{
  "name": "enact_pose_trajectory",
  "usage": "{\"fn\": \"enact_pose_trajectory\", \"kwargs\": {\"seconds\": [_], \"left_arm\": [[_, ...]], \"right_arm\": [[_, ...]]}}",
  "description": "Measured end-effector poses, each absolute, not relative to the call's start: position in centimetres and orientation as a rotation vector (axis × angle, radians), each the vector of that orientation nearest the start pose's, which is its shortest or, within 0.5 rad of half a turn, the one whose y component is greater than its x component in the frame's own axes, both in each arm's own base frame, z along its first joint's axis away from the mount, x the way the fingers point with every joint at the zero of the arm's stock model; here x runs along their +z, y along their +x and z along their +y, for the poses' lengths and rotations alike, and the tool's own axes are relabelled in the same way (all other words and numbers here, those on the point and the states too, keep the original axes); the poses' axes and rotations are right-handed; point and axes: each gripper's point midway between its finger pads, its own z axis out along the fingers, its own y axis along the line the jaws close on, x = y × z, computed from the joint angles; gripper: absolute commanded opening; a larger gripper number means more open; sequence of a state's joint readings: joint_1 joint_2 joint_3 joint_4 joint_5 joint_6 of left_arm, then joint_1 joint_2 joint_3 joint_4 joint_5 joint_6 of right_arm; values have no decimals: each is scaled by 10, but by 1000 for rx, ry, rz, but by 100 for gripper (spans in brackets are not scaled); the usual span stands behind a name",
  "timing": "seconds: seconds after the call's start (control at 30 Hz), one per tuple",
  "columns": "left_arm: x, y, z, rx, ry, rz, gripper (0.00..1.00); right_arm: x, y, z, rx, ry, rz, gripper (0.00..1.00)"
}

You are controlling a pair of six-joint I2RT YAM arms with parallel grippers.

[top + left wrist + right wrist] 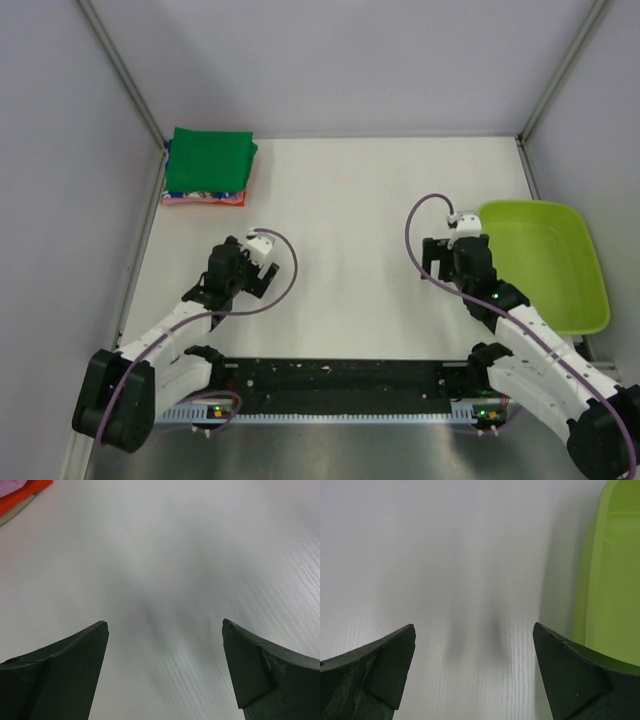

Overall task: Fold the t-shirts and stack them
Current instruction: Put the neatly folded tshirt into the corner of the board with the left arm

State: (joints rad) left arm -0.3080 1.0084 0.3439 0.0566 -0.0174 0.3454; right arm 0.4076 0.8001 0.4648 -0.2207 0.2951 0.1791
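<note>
While the soft t-shirts (208, 165) sit folded in a neat square pile (green on top), the left gripper (165, 626) and right gripper (474, 627) gape wide, holding nothing.

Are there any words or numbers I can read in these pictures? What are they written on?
No text can be read anywhere.
Green t-shirt on top of the stack: plain, no writing.
Shirt edges under it: some pattern shows, too small to read.
Lime-green tub: no label visible.
</note>
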Motion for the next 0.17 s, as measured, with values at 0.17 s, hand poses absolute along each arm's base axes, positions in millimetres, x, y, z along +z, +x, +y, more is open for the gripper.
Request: {"fn": "enact_pose_trajectory", "kwargs": {"seconds": [0.17], "left_arm": [[61, 285, -72, 41, 681, 2057, 99]], "right_arm": [[117, 269, 68, 38, -63, 2091, 99]]}}
